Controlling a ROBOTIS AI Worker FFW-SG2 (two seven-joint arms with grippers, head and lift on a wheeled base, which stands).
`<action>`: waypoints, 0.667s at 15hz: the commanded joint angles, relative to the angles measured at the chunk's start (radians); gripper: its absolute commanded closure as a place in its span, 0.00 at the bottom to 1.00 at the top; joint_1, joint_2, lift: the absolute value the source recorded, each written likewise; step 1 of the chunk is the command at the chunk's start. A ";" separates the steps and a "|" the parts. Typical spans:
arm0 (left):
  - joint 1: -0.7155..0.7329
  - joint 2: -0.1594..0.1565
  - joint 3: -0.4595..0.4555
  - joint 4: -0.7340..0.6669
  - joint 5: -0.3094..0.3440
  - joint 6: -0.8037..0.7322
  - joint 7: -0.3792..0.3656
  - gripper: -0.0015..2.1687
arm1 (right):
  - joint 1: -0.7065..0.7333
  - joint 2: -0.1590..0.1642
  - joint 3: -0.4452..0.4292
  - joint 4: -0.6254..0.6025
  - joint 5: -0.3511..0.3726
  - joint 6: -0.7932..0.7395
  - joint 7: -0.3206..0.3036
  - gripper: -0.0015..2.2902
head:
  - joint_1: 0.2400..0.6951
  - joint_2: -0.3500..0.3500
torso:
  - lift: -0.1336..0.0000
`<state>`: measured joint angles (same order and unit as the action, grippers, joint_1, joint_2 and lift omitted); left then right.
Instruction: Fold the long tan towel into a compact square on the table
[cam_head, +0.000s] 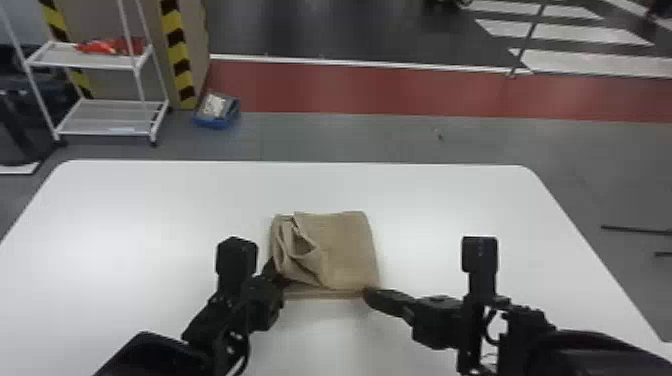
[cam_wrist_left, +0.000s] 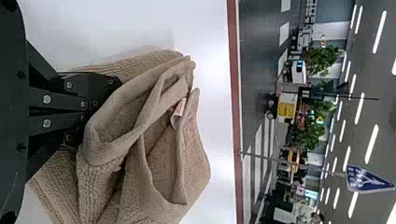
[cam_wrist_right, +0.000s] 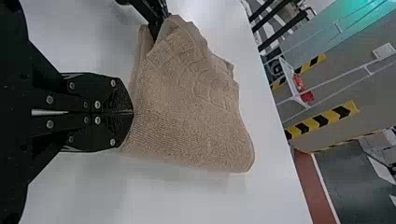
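Right pincer: closed, tips at the towel's near edge. Left pincer: narrow, tips tucked among folds; cannot tell whether cloth is pinched. Towel lies mid-desk, roughly square, no clear long axis; from right pincer toward 10-11 o'clock, from left toward 2. Loose fold on its 9 o'clock side, nearer left arm; probably needs flattening next. White desk beneath. Room beyond: rack at 10, blue box at 11.
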<state>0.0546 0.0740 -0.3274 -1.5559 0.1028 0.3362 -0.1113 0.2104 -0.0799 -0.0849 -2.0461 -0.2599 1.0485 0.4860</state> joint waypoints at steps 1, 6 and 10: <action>0.010 0.003 0.001 -0.029 0.000 0.022 -0.002 0.99 | -0.051 0.003 0.020 0.081 0.015 -0.028 -0.001 0.98 | 1.00 0.33 | 0.16; 0.103 0.010 0.036 -0.236 0.000 0.148 -0.050 0.99 | -0.121 0.005 0.014 0.190 0.036 -0.104 -0.035 0.98 | 1.00 0.34 | 0.16; 0.183 0.044 0.070 -0.443 0.000 0.221 -0.090 0.99 | -0.178 0.005 -0.009 0.268 0.065 -0.156 -0.040 0.98 | 1.00 0.32 | 0.16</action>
<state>0.2213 0.1024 -0.2626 -1.9433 0.1013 0.5478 -0.2008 0.0494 -0.0744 -0.0808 -1.8009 -0.2080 0.9022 0.4467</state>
